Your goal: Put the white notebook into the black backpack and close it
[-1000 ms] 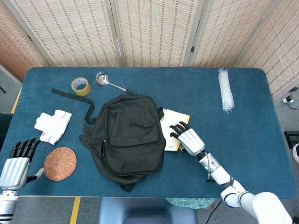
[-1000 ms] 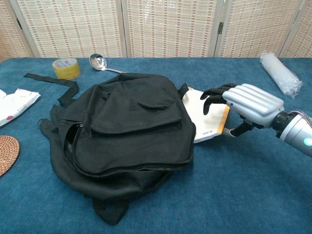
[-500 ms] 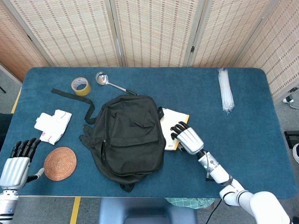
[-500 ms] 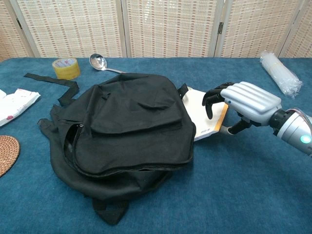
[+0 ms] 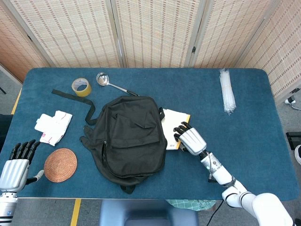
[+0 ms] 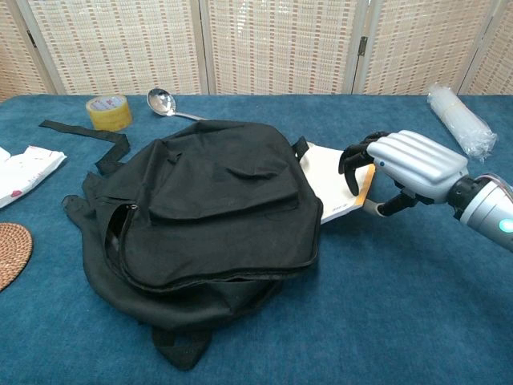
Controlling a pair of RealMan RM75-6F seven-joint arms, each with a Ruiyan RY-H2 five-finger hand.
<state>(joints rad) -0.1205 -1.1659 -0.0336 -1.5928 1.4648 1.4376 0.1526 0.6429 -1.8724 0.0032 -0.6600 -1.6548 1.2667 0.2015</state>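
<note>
The right hand [image 6: 401,172] is now gripping the right edge of the notebook [image 6: 333,180], fingers over the top and thumb beneath, and is lifting that edge off the table [image 5: 235,150]. A second ago the fingers only hovered above it. The notebook is lying just right of the backpack [image 5: 130,136], partly tucked under it. The left hand [image 5: 16,167] is idling open at the near left, so the insertion has not started yet.

We see a table [image 5: 249,141] covered in blue cloth. Lying directly on it: a black backpack [image 5: 129,139], a white notebook [image 5: 175,123] partly under the backpack's right edge, a tape roll [image 5: 81,87], a ladle [image 5: 110,83], a woven coaster [image 5: 60,165], a white packet [image 5: 53,127], and a bundle of clear straws [image 5: 227,92].
</note>
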